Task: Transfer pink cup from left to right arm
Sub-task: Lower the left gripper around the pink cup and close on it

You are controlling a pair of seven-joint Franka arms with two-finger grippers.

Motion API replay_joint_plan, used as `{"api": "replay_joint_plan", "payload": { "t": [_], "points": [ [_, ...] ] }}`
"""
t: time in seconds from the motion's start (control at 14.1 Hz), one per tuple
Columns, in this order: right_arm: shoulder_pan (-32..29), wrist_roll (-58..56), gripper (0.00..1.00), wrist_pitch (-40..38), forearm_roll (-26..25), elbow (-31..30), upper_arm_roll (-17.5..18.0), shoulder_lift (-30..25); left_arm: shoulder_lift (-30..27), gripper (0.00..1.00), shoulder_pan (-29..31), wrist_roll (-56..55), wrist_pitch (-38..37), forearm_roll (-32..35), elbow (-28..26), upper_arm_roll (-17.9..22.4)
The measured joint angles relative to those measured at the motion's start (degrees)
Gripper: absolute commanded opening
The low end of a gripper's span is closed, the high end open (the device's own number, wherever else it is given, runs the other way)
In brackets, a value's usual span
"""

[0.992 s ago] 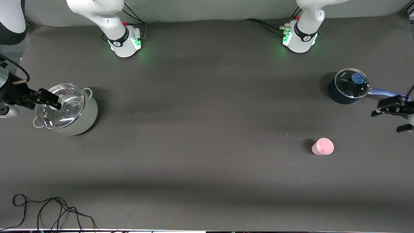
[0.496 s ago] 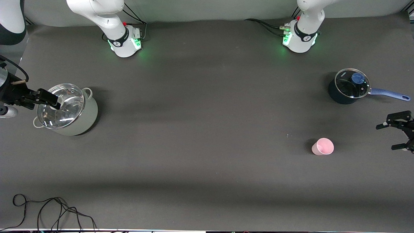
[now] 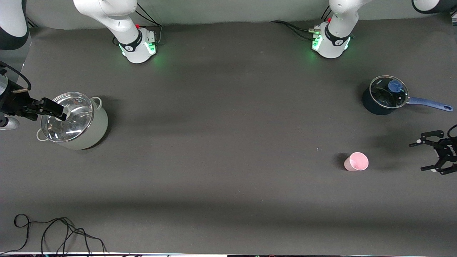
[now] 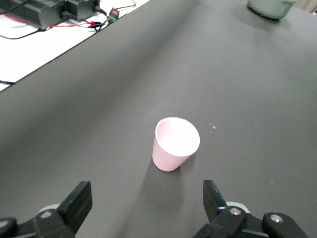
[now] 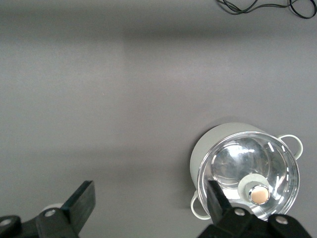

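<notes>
One pink cup (image 3: 356, 161) stands upright on the dark table (image 3: 221, 142), toward the left arm's end, nearer the front camera than the one blue saucepan (image 3: 385, 95). The left gripper (image 3: 425, 156) hovers beside the cup, fingers spread wide and empty. The right gripper (image 3: 59, 113) hangs over the one grey-green stockpot (image 3: 73, 121), also wide open. Only the front view shows the saucepan; the left wrist view shows electronics (image 4: 47, 11) past the table edge.

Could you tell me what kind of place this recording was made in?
Probably a robotics lab bench: a dark mat-covered table, loose cables at its edge, and staged kitchenware, namely a pink cup, a lidded pot and a saucepan.
</notes>
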Motion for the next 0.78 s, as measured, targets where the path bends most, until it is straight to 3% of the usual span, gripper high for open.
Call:
{"api": "replay_joint_plan", "payload": {
  "t": [0.5, 0.78],
  "points": [
    [0.0, -0.01, 1.0, -0.01, 0.0, 0.0, -0.02, 0.0, 8.69, 1.0, 3.89, 30.61, 0.01, -14.97, -8.84, -0.01],
    [0.0, -0.01, 1.0, -0.01, 0.0, 0.0, -0.02, 0.0, 11.28, 1.0, 3.78, 34.1, 1.59, -17.09, -10.45, -1.02]
  ]
}}
